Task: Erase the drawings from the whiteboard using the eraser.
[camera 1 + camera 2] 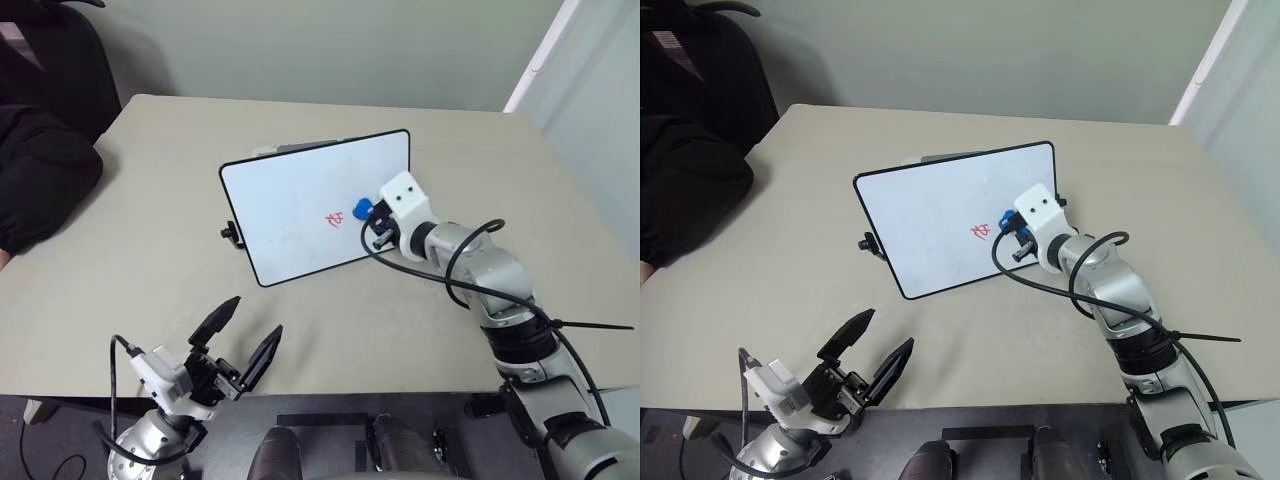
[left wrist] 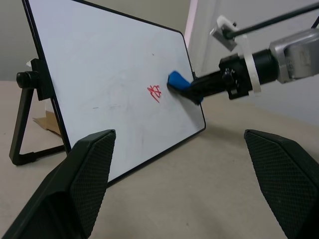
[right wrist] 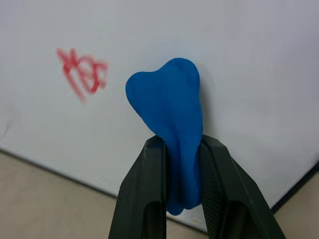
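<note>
Centrally, whiteboard (image 1: 310, 205) propped on beige table (image 1: 150, 290); pale wall (image 1: 330, 45) behind.

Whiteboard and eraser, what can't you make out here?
- Whether the eraser touches the whiteboard: too close to tell, left wrist view.
- What the drawings depict: blurred, right wrist view.
- Eraser's lower end: hidden between the right claw's fingers.

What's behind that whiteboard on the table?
A black stand leg props the whiteboard, and a brown cardboard-like scrap lies on the table behind it. The rest is hidden by the board.
</note>
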Robot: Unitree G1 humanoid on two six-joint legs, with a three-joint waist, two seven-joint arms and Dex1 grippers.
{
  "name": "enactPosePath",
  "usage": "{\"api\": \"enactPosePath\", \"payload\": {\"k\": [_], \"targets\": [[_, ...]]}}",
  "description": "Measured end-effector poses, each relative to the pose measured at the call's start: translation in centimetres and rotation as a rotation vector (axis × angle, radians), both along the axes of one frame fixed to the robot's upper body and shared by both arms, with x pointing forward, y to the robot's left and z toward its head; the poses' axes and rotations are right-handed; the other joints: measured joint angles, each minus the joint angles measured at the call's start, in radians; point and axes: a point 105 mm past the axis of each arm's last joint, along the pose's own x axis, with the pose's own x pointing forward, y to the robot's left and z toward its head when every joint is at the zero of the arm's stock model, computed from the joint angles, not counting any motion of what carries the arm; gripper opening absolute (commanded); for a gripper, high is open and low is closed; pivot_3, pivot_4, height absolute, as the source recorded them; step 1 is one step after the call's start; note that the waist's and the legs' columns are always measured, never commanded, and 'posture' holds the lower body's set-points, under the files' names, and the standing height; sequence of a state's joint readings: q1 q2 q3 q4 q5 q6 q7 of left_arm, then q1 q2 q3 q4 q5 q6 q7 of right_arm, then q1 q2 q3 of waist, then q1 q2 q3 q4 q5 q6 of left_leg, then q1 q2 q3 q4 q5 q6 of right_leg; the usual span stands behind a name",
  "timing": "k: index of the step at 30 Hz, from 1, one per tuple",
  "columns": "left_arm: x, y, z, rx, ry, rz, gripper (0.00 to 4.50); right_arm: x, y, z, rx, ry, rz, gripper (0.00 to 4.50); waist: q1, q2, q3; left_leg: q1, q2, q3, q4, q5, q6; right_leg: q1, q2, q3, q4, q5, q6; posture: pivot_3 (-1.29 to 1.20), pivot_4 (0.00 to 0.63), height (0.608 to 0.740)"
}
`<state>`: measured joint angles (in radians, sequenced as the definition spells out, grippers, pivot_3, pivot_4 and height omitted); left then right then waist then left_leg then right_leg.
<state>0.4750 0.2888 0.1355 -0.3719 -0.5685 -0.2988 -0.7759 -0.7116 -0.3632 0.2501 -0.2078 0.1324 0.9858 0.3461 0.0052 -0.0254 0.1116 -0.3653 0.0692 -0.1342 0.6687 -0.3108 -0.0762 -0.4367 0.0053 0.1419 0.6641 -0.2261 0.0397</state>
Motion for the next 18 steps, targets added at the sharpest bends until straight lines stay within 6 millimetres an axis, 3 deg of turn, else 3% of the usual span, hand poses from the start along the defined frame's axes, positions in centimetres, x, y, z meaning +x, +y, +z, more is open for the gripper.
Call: {"api": "enactPosePath", "payload": {"k": [6,13,18], "targets": [[0.0,0.0,0.0,0.0,-0.001,0.0,4.5,-0.1,-0.4,-0.6,-0.014,0.006,-0.006,0.75,0.001,0.0,0.0,0.0,0.0,0.0,0.0,0.0,0.0,0.0,0.0,0.0,0.0,0.0,0.0,0.0,0.15,0.74],[0.0,0.0,0.0,0.0,-0.001,0.0,4.5,-1.3,-0.8,-4.3,-0.075,0.126,0.005,0.75,0.002,0.0,0.0,0.001,0.0,0.0,0.0,0.0,-0.001,0.001,0.0,0.0,0.0,0.0,0.0,0.0,0.15,0.74],[0.0,0.0,0.0,0.0,0.0,-0.002,4.5,-1.4,-0.4,-4.3,-0.076,0.127,0.019,0.75,-0.004,0.0,0.0,0.0,0.0,0.0,0.0,0.0,-0.001,0.001,0.0,0.0,0.0,0.0,0.0,0.0,0.15,0.74]]}}
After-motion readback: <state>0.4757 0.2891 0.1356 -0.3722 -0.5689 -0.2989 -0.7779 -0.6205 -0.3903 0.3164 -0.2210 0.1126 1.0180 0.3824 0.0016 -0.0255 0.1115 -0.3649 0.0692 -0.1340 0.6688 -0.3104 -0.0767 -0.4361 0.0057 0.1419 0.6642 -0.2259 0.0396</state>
